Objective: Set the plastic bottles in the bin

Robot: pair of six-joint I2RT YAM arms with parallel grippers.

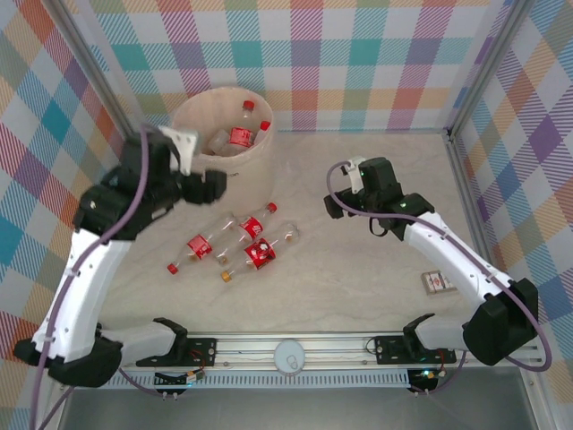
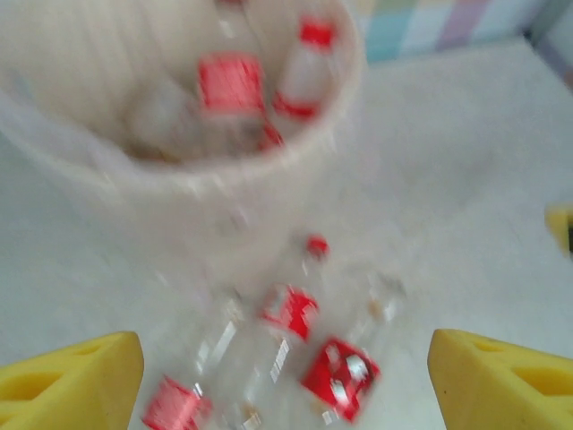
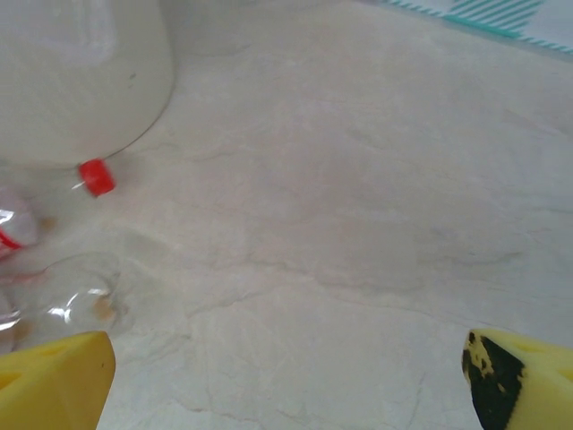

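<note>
The cream bin (image 1: pixel 260 166) stands at the back left with a few red-labelled plastic bottles (image 1: pixel 240 134) inside. Several more bottles (image 1: pixel 253 226) lie on the table just in front of it. My left gripper (image 1: pixel 215 186) hovers by the bin's front wall, above those bottles. The blurred left wrist view has its yellow fingers (image 2: pixel 72 381) wide apart with nothing between them, the bin (image 2: pixel 331 134) ahead and loose bottles (image 2: pixel 340 376) below. My right gripper (image 1: pixel 333 204) is open over bare table, right of the bottles. In the right wrist view a red bottle cap (image 3: pixel 97 176) lies beside the bin (image 3: pixel 81 72).
A small flat red-and-white box (image 1: pixel 436 283) lies near the right arm at the front right. Checked walls close in the table on three sides. A metal rail (image 1: pixel 295 345) runs along the near edge.
</note>
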